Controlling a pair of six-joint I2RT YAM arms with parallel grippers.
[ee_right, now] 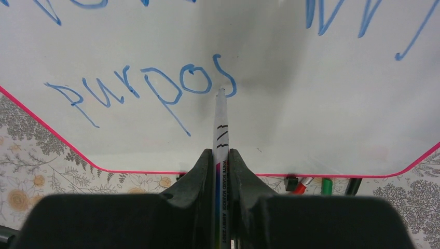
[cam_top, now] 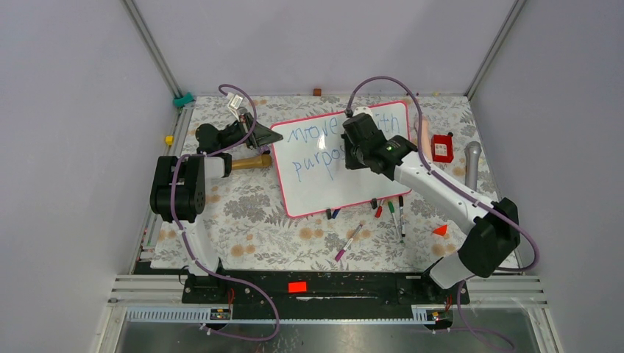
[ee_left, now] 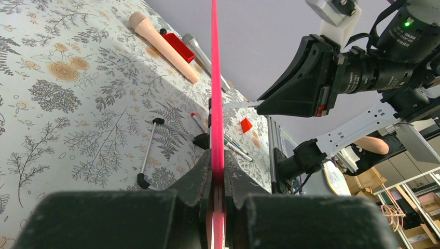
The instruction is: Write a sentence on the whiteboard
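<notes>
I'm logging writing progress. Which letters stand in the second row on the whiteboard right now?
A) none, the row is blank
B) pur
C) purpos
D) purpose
C: on the whiteboard the second row of the sentence reads "purpos", and the tip of the marker sits at the s.

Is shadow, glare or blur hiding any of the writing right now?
Right wrist: soft grey shadow on the board around the marker tip, writing sharp, right end effector blurred. Top external: even light, but the right arm covers mid-sentence. Left wrist: only the rim edge-on, left end effector out of focus.
</notes>
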